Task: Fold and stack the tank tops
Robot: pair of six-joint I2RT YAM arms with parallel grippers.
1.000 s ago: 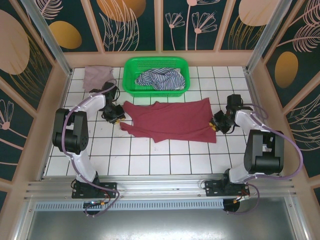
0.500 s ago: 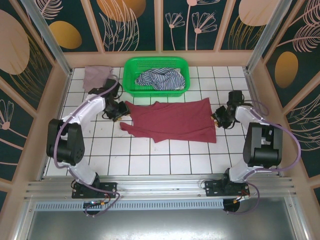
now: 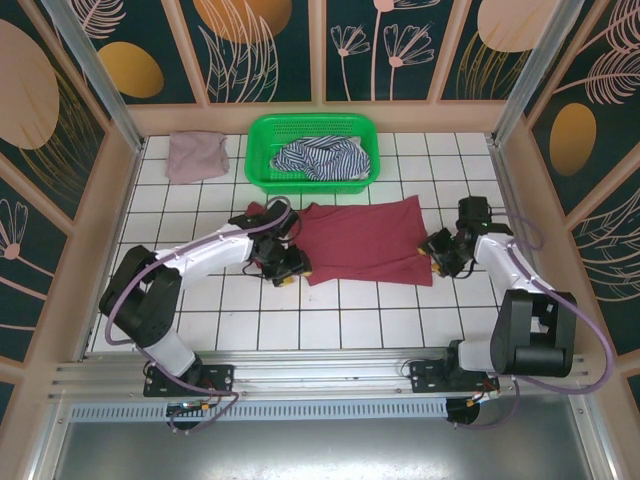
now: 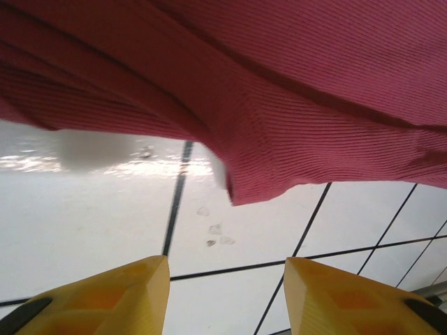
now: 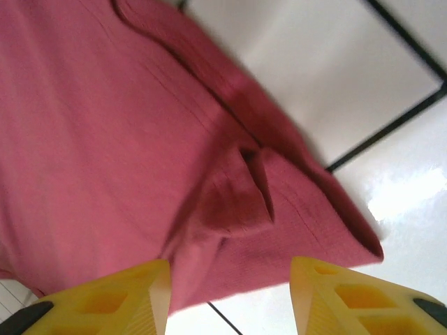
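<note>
White tiles (image 3: pixel 340 315) border maroon tank top (image 3: pixel 365 240), left end effector (image 3: pixel 286 274) and right end effector (image 3: pixel 437 250) open at edges

The top external camera looks steeply down from above and behind the arm bases, far enough to take in the whole tiled table (image 3: pixel 330 325). Each wrist camera sits low and very close, facing past its own yellow fingertips (image 4: pixel 105 296) (image 5: pixel 349 300). The left faces the near-left edge of the maroon tank top (image 3: pixel 365 240) and the right its right corner, so all three views share that cloth.
</note>
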